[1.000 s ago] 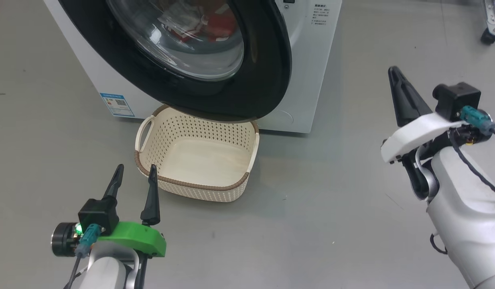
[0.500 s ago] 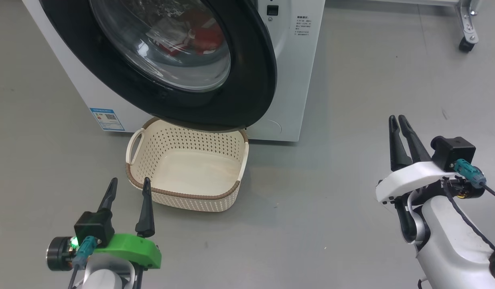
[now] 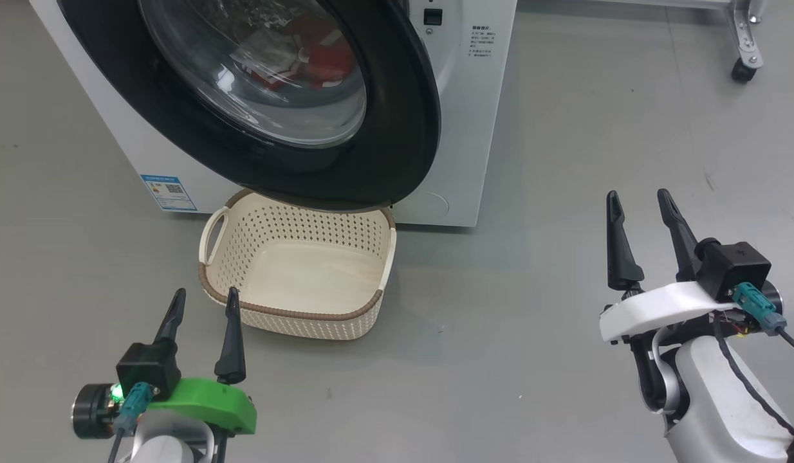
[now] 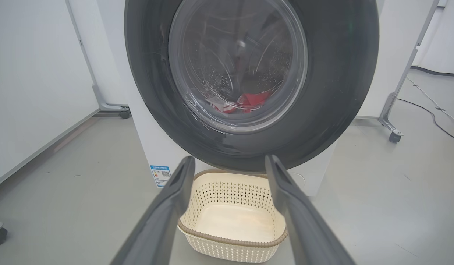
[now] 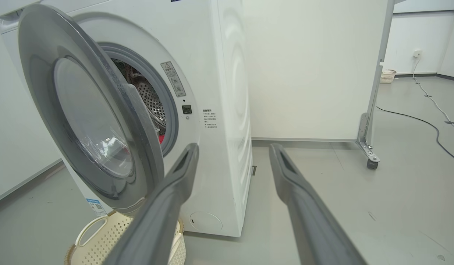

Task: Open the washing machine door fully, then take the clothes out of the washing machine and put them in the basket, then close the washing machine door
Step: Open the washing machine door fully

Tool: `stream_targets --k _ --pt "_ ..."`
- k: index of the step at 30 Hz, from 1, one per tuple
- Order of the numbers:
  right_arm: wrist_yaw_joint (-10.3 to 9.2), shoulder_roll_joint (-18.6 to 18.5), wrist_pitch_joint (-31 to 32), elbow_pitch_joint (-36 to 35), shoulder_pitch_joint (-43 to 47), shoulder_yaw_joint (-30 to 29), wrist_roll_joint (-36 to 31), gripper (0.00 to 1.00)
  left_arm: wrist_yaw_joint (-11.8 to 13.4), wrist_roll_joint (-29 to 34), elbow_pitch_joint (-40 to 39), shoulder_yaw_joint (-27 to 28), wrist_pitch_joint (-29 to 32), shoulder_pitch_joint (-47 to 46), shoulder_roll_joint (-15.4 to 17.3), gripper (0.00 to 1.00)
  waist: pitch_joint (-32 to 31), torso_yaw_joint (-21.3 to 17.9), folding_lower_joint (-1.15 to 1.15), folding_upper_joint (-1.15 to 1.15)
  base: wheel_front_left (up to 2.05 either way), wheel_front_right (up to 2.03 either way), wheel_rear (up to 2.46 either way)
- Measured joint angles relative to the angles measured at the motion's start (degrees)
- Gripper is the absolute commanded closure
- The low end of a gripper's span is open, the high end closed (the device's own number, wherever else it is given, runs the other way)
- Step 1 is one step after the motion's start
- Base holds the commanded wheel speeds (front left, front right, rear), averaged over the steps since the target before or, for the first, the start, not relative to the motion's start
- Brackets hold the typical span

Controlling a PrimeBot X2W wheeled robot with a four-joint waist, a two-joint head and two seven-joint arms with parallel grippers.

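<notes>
Door (image 3: 403, 128) ajar; right pincer (image 3: 636, 194) has spread apart.

The left hand (image 3: 205, 294) sits low on the robot's left, its two dark fingers (image 3: 230, 334) pointing forward and spread apart. A green bracket (image 3: 207, 397) caps that wrist, with a small green light (image 3: 118, 390) glowing beside it. The right hand (image 3: 637, 195) is held out on the right, a little further forward, fingers likewise parted. They rise from a white bracket (image 3: 661, 305) on a pale forearm (image 3: 712, 405), with a black cable (image 3: 751, 392) trailing down it.
</notes>
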Motion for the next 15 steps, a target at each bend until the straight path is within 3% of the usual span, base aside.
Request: stream_targets --k 15 --pt "-0.41 0.98 0.0 -5.05 5.13 -0.91 -2.45 0.0 -0.49 0.52 -0.51 0.54 0.0 0.57 -0.01 0.0 0.15 -0.13 0.0 0.0 0.0 0.0 0.0"
